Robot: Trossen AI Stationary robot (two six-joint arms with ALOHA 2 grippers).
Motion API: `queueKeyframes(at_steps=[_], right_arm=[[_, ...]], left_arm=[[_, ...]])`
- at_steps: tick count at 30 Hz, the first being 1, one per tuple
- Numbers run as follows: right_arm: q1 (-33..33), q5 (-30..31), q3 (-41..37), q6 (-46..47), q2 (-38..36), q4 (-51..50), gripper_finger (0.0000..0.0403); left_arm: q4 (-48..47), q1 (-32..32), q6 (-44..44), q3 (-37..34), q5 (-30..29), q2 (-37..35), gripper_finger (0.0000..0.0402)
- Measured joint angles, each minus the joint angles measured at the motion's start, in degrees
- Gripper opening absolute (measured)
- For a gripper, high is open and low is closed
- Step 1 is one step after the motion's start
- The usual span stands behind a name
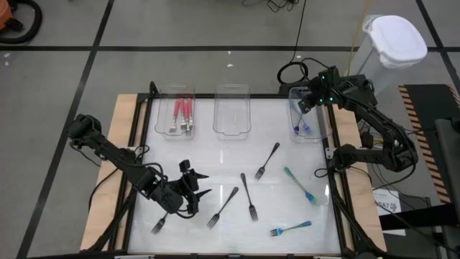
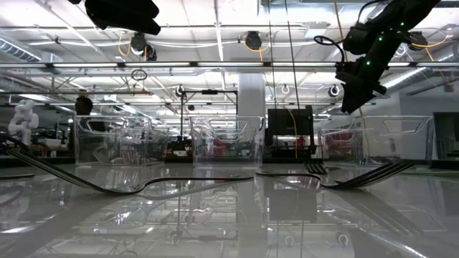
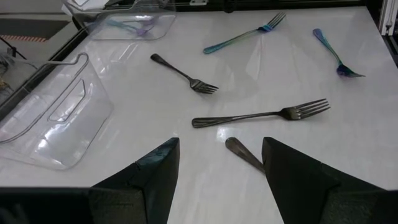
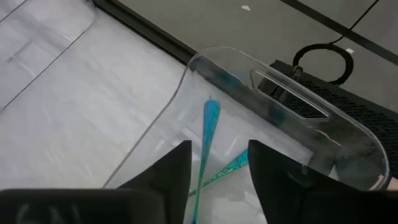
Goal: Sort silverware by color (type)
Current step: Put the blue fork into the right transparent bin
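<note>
While the right arm reaches over the far right corner of the counter [image 1: 230,155], the left arm hangs over the near left part. The counter is a glossy white sheet in a dark frame on a wooden base; it mirrors the ceiling lights, so it is likely slick. Beyond it lies a big workshop hall with a grey floor marked by black tape lines.

Three clear trays stand in a row along the far edge. The left tray [image 1: 162,115] holds the red-handled forks [image 1: 182,114], the middle tray [image 1: 231,128] looks bare, and the right tray [image 1: 294,108] has two blue forks [image 4: 210,134] inside.

The right gripper [image 4: 217,171] hovers just above the right tray, its fingers parted with nothing between them; the blue forks lie loose below it. The left gripper [image 3: 221,174] is spread wide and grasps nothing, with the handle end of a dark fork [image 3: 244,154] lying on the counter beyond its fingers.

Four dark forks are scattered on the counter: one [image 1: 267,160] near the middle, two [image 1: 249,196] [image 1: 223,207] nearer the front, and one [image 1: 159,224] by the left gripper. Two blue forks are still out, one [image 1: 299,185] towards the right side and one [image 1: 290,229] at the front.

The forks look light, stiff and thin. Lying flat on a slick surface, they will probably skate when nudged, so a pinch across the middle of the slim handle seems the safest hold.
</note>
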Motion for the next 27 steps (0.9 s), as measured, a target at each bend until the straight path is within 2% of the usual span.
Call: queueKeyframes(at_steps=[7, 12, 24, 27], right_arm=[[1.75, -0.11, 0.0, 1.13, -0.82, -1.16, 0.0168], [5.06, -0.22, 0.0, 3.38, -4.93, -2.24, 0.0169], [20.23, -0.34, 0.04, 12.43, -21.52, -11.77, 0.0169], [25.06, -5.34, 0.04, 14.3, -23.85, -14.96, 0.0169]], left_arm=[[-0.07, 0.04, 0.04, 0.0, 0.0, 0.0, 0.0228], [-0.2, 0.04, 0.07, 0.0, 0.0, 0.03, 0.0228], [-0.15, 1.68, 0.3, 0.0, -0.02, 0.04, 0.0228], [0.0, 2.42, 0.07, 0.0, -0.02, 0.04, 0.0228]])
